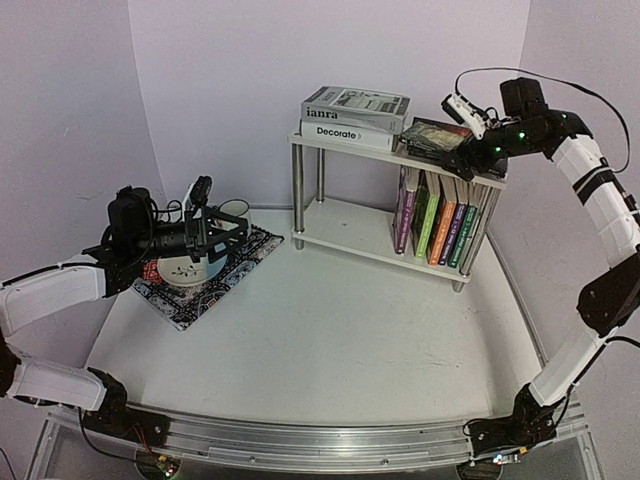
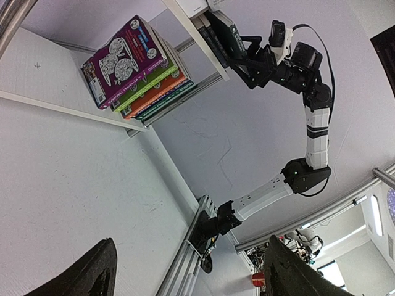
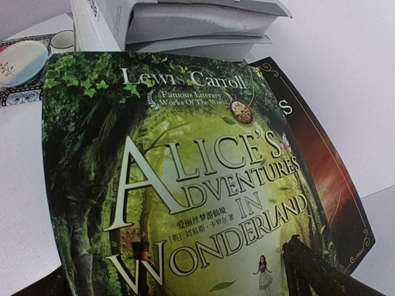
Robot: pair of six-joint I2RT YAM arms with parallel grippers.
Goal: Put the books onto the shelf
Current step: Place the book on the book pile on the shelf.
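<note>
Lavender walls close around a white bench (image 1: pixel 320 340) in the top view. At its back, a little right of centre, stands the shelf (image 1: pixel 340 225). 2 grey-white books (image 1: pixel 355 115) lie flat on the left of its top board, and dark books (image 1: pixel 435 135) lie flat on the right. Colourful upright books (image 1: pixel 440 225) fill the right end of the lower board. The right tool (image 1: pixel 462 155) is at the dark books. The left tool (image 1: pixel 212 228) hangs over a patterned placemat (image 1: pixel 205 275) at the left, well apart from the shelf.

From the left wrist, we see that tool's fingertips (image 2: pixel 80 271) standing wide with nothing between them, and bare bench reaching to the shelf.

From the right wrist, the Alice book (image 3: pixel 185 185) lies flat on a dark red-edged book (image 3: pixel 327 179), just beside the grey-white books. The right tool's fingers (image 3: pixel 308 271) have the book's edge nearest the camera between them, one over the cover and one under it.

We judge the step in hand is leaving this book settled. The tool should draw straight back, then up, so that no finger drags the cover off the pile. Open room lies to the right and near, while the grey-white books block the left.
</note>
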